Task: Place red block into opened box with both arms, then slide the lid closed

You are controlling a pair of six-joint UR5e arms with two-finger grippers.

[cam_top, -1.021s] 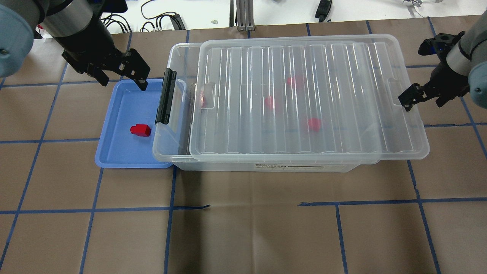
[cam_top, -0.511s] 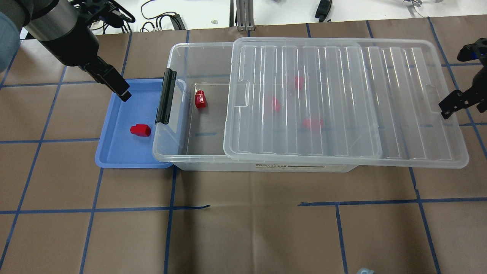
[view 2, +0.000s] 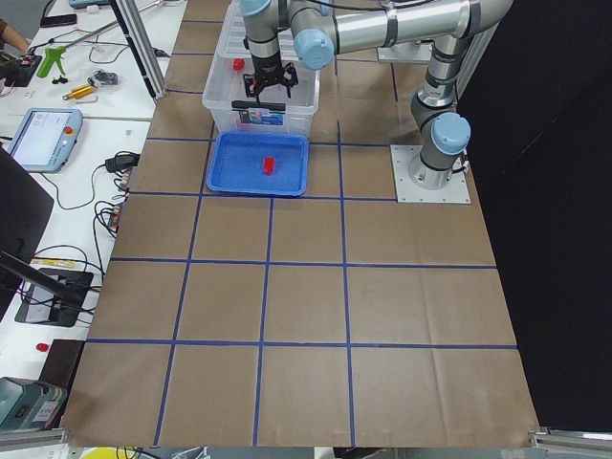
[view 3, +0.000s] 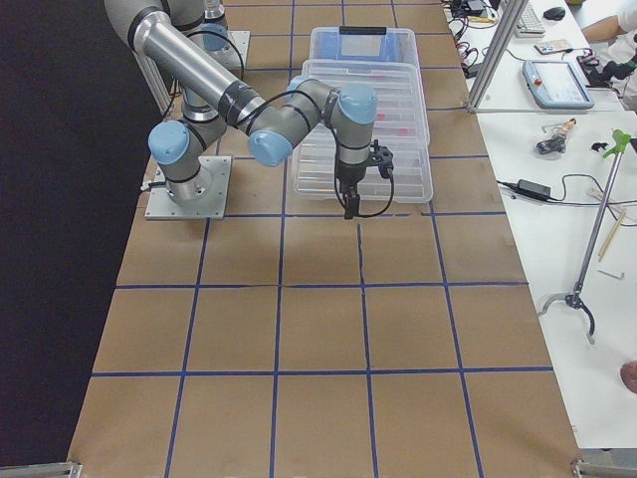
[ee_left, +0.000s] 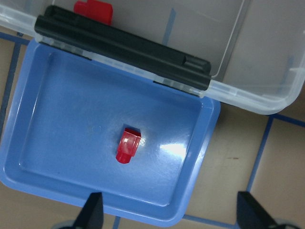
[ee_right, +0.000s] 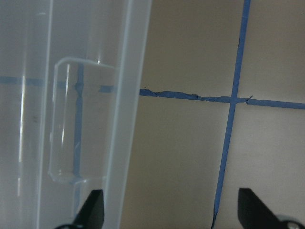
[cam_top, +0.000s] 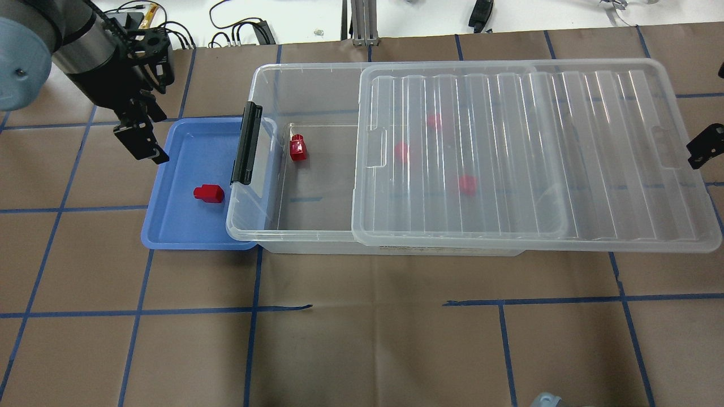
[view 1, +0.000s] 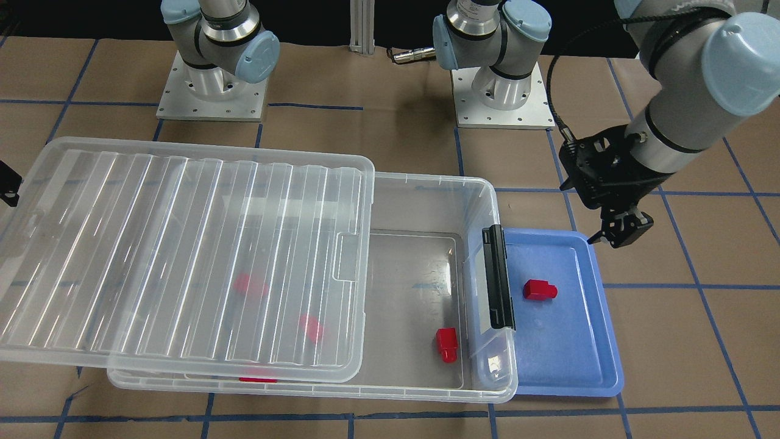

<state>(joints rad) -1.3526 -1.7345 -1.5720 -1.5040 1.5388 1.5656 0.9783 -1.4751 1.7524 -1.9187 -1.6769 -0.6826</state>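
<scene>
One red block point(cam_top: 208, 193) lies in the blue tray point(cam_top: 169, 226), also seen as the red block point(ee_left: 128, 144) in the left wrist view. My left gripper point(cam_top: 144, 148) hangs open over the tray's left rim, apart from that block. The clear box point(cam_top: 266, 79) stands to the tray's right, with its black latch point(cam_top: 248, 142) at the near short end. The ridged lid point(cam_top: 537, 158) rests on the box, shifted right, so the left third of the box is uncovered. A second red block point(cam_top: 297, 148) lies there, and more show blurred under the lid. My right gripper point(cam_top: 704, 148) is open at the lid's right end.
The lid point(view 1: 170, 256) overhangs the box well past its right end. Both arm bases point(view 1: 213, 91) stand in front of the box. Cables point(cam_top: 237, 31) lie at the table's far edge. A bench with a tablet point(view 2: 43, 134) and tools runs along the table's far long side.
The lid has slid further right, uncovering a red block in the box. My right gripper moved right with the lid's end. My left gripper swung from the tray's back to its left rim.
</scene>
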